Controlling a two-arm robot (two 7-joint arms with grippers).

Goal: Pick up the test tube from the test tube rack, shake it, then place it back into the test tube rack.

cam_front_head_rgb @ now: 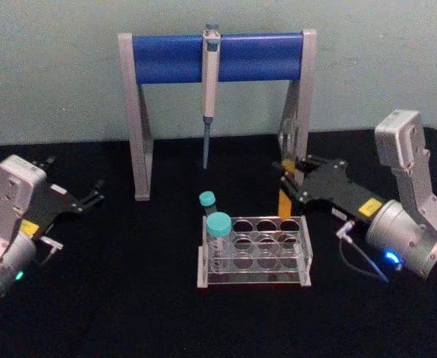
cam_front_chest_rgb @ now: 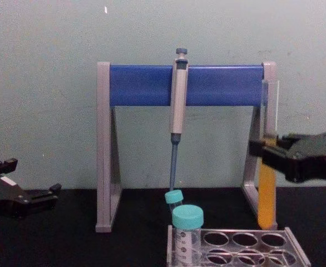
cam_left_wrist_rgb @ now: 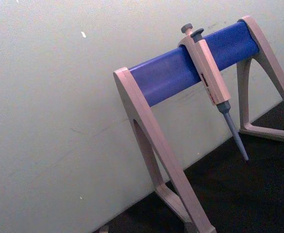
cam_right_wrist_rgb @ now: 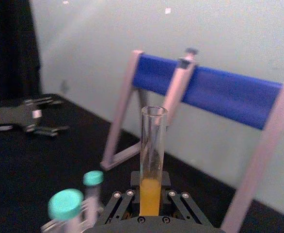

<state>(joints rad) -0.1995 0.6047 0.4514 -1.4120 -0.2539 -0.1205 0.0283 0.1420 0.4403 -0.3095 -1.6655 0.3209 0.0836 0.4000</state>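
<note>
Right gripper (cam_front_head_rgb: pixel 285 181): my jaws pinch the test tube (cam_front_head_rgb: pixel 283 200) at mid-height, upright, with orange-yellow liquid filling its lower part (meniscus near my fingers (cam_right_wrist_rgb: pixel 117 204)). The tube's round bottom hangs just over the rear right corner of the test tube rack (cam_front_head_rgb: pixel 256 283), with the two teal-capped tubes (cam_front_head_rgb: pixel 218 227) in the rack's left column. Left gripper (cam_front_head_rgb: pixel 75 179): jaws spread, holding nothing, resting well left of the rack.

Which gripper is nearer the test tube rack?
Right. The right gripper holds the test tube at the test tube rack's back right corner; the left gripper sits far to its left.
</note>
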